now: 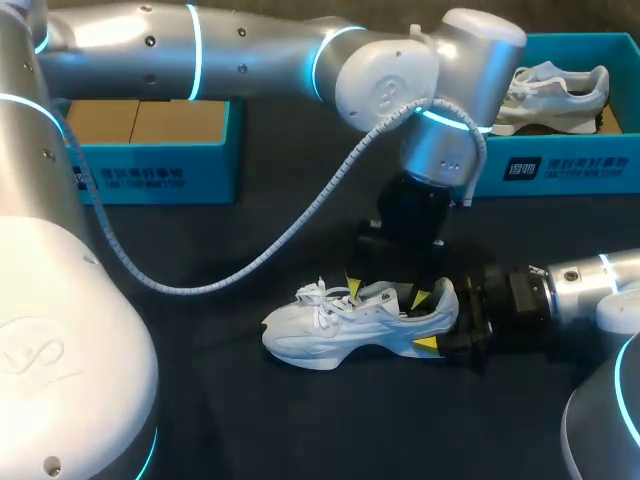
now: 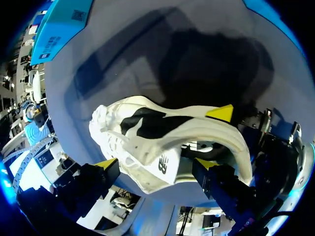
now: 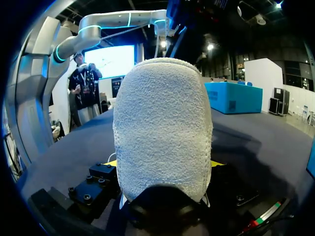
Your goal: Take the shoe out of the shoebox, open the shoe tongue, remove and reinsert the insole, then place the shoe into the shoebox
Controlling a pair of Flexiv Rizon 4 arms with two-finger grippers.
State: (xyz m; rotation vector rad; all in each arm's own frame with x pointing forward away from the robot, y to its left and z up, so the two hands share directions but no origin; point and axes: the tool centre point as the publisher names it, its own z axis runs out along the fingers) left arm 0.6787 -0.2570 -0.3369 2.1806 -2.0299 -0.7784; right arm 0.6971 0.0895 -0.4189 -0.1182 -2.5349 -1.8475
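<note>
Right fingers (image 1: 427,346) mostly behind shoe (image 1: 340,325) heel

Left arm (image 1: 430,150) over the shoe (image 1: 340,325) and right arm (image 1: 560,285) at its heel block those sides. Bare desk (image 1: 330,420) lies toward the near edge; boxes (image 1: 150,175) line the far edge.

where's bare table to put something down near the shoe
Bare table lies in front of the shoe, toward the near edge, and between its toe and the left box. Crowded: the heel, held by the right gripper, with the left gripper above it.
</note>
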